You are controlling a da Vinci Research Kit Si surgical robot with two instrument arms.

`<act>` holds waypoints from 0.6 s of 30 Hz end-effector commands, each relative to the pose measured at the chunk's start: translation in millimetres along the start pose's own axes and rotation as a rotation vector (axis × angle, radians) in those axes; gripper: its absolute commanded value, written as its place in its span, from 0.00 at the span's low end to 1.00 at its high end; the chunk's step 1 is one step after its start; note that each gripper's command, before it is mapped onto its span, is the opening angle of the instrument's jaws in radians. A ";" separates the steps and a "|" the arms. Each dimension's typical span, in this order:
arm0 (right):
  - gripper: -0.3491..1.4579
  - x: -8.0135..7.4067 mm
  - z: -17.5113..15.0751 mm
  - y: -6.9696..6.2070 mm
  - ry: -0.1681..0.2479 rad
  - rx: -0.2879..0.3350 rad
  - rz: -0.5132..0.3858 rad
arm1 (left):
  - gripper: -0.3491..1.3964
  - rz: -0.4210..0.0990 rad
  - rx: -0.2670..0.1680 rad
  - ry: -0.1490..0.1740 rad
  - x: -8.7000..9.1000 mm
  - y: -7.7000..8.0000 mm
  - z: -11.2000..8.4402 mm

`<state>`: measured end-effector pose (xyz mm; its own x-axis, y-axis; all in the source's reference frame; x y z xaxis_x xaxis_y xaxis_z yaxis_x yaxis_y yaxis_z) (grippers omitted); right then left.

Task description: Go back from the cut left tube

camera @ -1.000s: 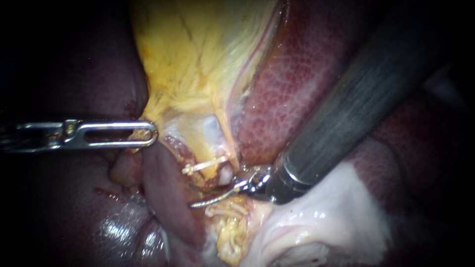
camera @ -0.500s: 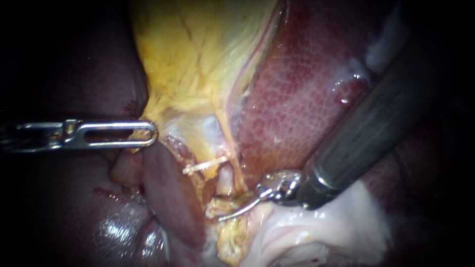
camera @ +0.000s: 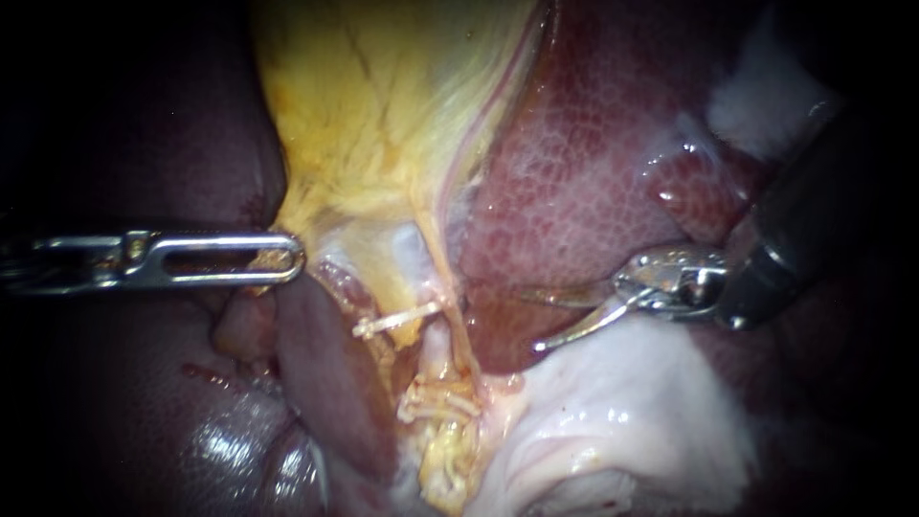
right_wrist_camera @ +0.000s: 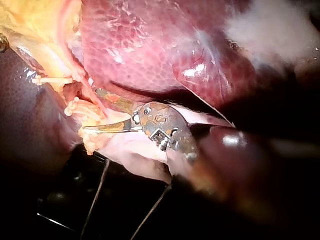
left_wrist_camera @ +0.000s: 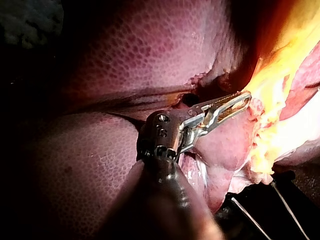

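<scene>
Inspection finding: no readable text, label, brand, number or sign on the liver [camera: 574, 182] or gallbladder [camera: 383, 115]. Small marks on the right instrument [camera: 529, 322] joint, 3 o'clock, endoscope view, are illegible.

Looks close onto the liver [camera: 584, 191] from the endoscope, left instrument [camera: 292, 258] from 9 o'clock, right instrument [camera: 533, 321] from 2. Looks along each shaft from the wrists. Shares the clip [camera: 397, 321] with the right wrist.

Right instrument [camera: 532, 321] — dark shaft, silver tip.
</scene>
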<state>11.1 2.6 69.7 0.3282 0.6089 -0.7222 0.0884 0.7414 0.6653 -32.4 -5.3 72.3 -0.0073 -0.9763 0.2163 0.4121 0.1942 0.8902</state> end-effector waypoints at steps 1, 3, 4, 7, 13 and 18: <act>0.99 0.4 -0.4 -0.2 0.001 -0.010 -0.009 | 0.00 0.000 0.000 0.000 0.0 0.0 0.0; 0.99 1.0 -0.9 -0.5 0.003 -0.025 -0.019 | 0.00 0.000 0.000 0.000 0.0 0.0 0.1; 0.99 1.2 -1.1 -0.7 0.005 -0.038 -0.020 | 0.00 0.000 0.000 0.000 0.0 0.0 0.1; 0.99 1.5 -1.2 -0.9 0.004 -0.040 -0.028 | 0.00 0.001 -0.001 -0.001 0.1 0.0 0.3; 0.99 1.5 -1.2 -0.9 0.004 -0.040 -0.056 | 0.00 0.008 -0.007 -0.008 1.0 1.0 1.9; 0.99 1.3 -1.1 -1.1 0.004 -0.040 -0.063 | 0.00 0.006 -0.001 -0.006 2.3 2.3 4.7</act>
<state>10.3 3.0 67.8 0.3191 0.5609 -0.7639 0.0707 0.7897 0.6093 -36.3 -6.8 77.3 -0.0102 -0.9751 0.2217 0.4127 0.1979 0.8891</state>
